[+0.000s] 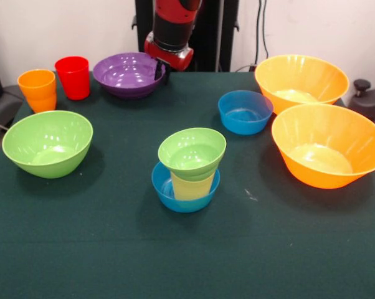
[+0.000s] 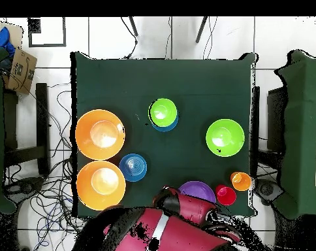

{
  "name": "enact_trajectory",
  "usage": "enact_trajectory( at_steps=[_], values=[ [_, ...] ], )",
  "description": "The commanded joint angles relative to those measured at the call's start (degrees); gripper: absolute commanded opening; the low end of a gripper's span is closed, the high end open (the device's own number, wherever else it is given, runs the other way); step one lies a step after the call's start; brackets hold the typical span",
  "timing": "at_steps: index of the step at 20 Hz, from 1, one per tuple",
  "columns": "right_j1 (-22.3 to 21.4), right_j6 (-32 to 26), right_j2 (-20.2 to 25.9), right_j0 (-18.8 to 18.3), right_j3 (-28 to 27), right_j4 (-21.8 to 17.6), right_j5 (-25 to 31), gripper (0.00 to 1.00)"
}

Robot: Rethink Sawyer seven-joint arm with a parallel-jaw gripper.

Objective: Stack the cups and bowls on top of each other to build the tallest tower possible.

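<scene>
The tower stands mid-table: a small blue bowl holds a pale yellow cup, and a small green bowl sits tilted on the cup; from overhead the tower shows green over blue. My gripper hangs at the right rim of the purple bowl at the far side, touching or just over it. The orange cup and red cup stand left of the purple bowl. A large green bowl, a second small blue bowl and two very large orange bowls stand apart.
The red arm covers the table's edge by the base in the overhead view, beside the purple bowl. Cables lie on the floor around the table. A cardboard box sits off the table at the upper left.
</scene>
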Motion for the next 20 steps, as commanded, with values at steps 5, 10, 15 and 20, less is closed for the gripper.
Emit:
enact_trajectory(
  at_steps=[5, 10, 15, 20],
  values=[
    [-1.3, 4.3, 4.9, 0.9, -5.5, -0.8, 0.2, 0.00],
    [-2.0, 4.4, 5.5, 0.8, -4.8, -1.0, -0.1, 0.00],
    [-0.8, 4.6, 5.7, 0.1, -4.8, -1.5, -1.5, 0.00],
    [-4.2, 4.0, 6.5, 0.6, -4.6, -0.3, 3.3, 0.00]
  ],
)
